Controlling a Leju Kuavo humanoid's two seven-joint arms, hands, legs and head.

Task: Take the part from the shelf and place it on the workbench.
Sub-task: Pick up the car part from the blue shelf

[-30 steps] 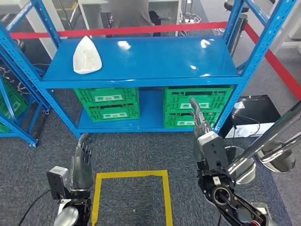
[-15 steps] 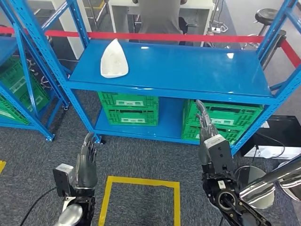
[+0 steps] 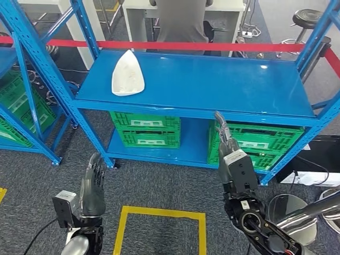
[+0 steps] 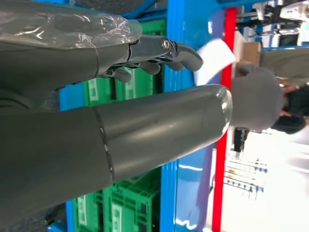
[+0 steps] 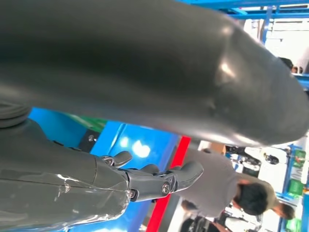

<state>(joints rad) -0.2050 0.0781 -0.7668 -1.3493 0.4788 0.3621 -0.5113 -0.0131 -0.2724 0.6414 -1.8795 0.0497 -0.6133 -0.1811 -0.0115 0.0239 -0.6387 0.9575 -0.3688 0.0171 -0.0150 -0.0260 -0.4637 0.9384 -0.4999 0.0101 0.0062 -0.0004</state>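
Observation:
A white, rounded-triangular part (image 3: 127, 81) lies on the left side of the blue shelf's top board (image 3: 224, 85); the left wrist view catches it as a white shape (image 4: 216, 57) beyond the fingertips. My left hand (image 3: 93, 187) is low at the left, well short of the shelf, fingers extended and apart, holding nothing. My right hand (image 3: 228, 151) is raised in front of the lower right crate, fingers stretched out, empty. In the wrist views the left hand (image 4: 109, 106) and the right hand (image 5: 120, 145) both show straight fingers with nothing between them.
Green crates (image 3: 146, 129) (image 3: 256, 142) sit on the shelf's lower level. A yellow taped square (image 3: 160, 234) marks the grey carpet in front of me. A second blue rack (image 3: 24, 95) stands at the left. A person in grey (image 3: 182, 21) sits behind the red barrier tape (image 3: 200, 45).
The whole picture has shifted: the shelf and part sit further right and lower in view, so the camera has moved. Both hands stay raised and empty, roughly as before.

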